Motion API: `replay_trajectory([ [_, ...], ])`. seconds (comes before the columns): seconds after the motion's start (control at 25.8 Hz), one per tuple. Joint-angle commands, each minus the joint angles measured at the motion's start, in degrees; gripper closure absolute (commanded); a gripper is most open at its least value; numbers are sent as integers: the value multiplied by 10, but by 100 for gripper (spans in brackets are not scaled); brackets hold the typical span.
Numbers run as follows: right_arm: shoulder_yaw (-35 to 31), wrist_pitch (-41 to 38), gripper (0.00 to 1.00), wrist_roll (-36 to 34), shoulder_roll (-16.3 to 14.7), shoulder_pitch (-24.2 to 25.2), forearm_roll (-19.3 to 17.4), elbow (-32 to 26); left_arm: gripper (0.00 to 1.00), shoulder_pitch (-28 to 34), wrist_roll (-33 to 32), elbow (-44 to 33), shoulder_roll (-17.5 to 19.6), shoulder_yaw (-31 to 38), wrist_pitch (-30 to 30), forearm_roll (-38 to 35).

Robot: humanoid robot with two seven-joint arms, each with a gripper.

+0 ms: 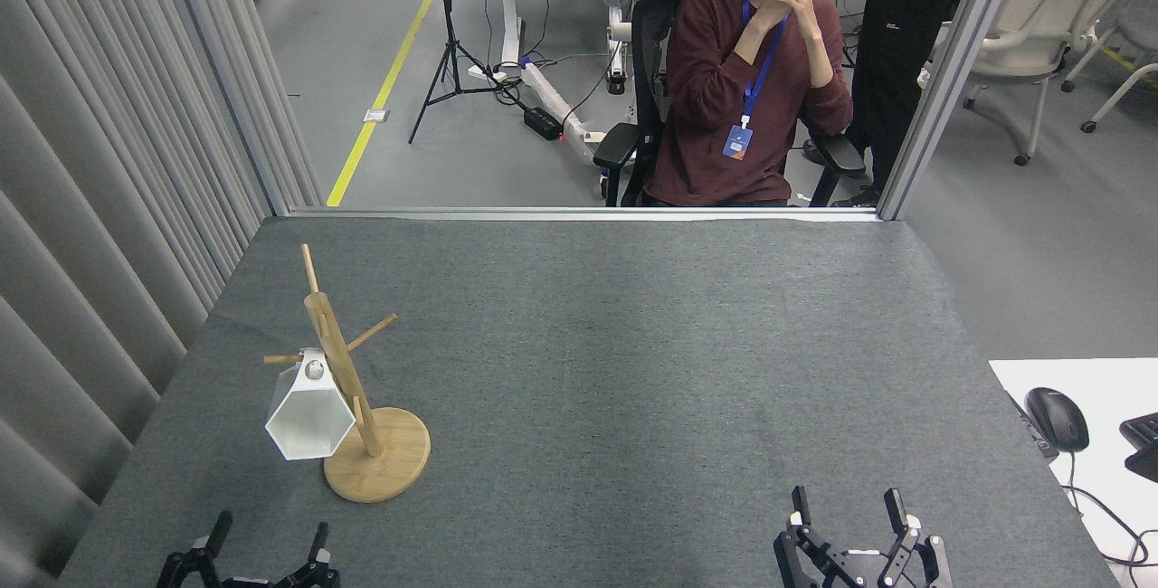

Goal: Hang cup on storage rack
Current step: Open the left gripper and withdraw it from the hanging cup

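The white faceted cup (308,416) hangs by its tab handle on a peg of the storage rack (348,389), a light wooden mug tree on a round disc base at the table's left. The cup's hexagonal rim faces me and nothing grips it. My left gripper (267,541) is at the bottom edge, below the rack and apart from the cup, fingers spread open and empty. At the bottom right my right gripper (848,507) is open too, holding nothing.
A grey felt table (633,371) carries only the rack. A ribbed grey curtain (99,208) runs along the left. Beyond the far edge a person (742,90) sits in a chair. A black mouse (1057,418) lies on a white desk at right.
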Motion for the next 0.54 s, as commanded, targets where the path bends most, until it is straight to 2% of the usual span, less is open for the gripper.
replay_trajectory([
  [0.0,-1,-6,2,1,-13,45,0,-25,0,17,-26,-14,9,0,-22,77],
  [0.19,-1,-6,2,-1,-10,114,1,-70,0,35,2,-32,17,-15,-22,83],
  [0.5,-13,-6,2,0,-17,153,6,-102,0,45,18,-32,24,-25,-21,111],
])
